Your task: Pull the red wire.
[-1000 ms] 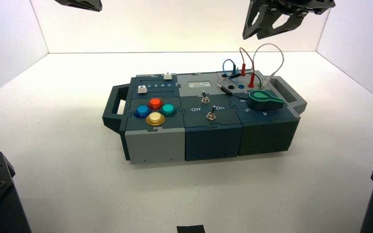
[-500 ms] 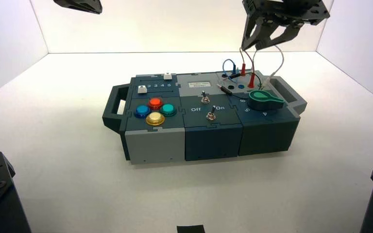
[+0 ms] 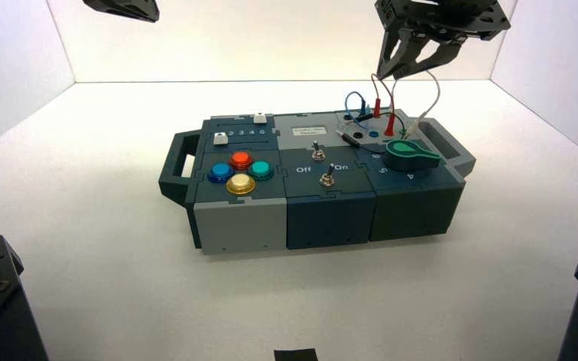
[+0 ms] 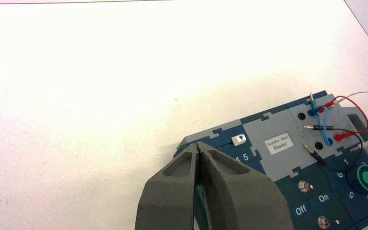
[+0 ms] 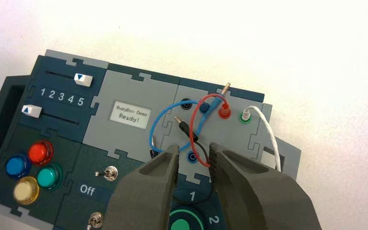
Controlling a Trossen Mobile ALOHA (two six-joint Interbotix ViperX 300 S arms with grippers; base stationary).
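Note:
The red wire [image 3: 377, 84] stands in a loop at the box's [image 3: 331, 218] far right corner, with its red plugs [image 3: 389, 126] in the sockets. My right gripper [image 3: 395, 71] hangs open just above the top of that loop. In the right wrist view the red wire [image 5: 200, 125] runs from a red plug [image 5: 224, 112] into the gap of my right gripper [image 5: 194, 151], close to one finger [image 5: 214, 160], and nothing is clamped. My left gripper [image 4: 199, 147] is shut and empty, parked high at the far left [image 3: 124, 7].
A white looped wire [image 3: 426, 81], a small blue looped wire [image 5: 160, 125] and a black lead [image 5: 191, 136] crowd the same sockets. The green knob [image 3: 410, 154] is just in front of them. The two toggle switches [image 3: 317, 153], coloured buttons [image 3: 241, 159] and sliders [image 5: 83, 79] lie to the left.
My right gripper has come down and nearer to the top of the red wire's loop, with little movement in the last half second. The left arm and the wires have not moved.

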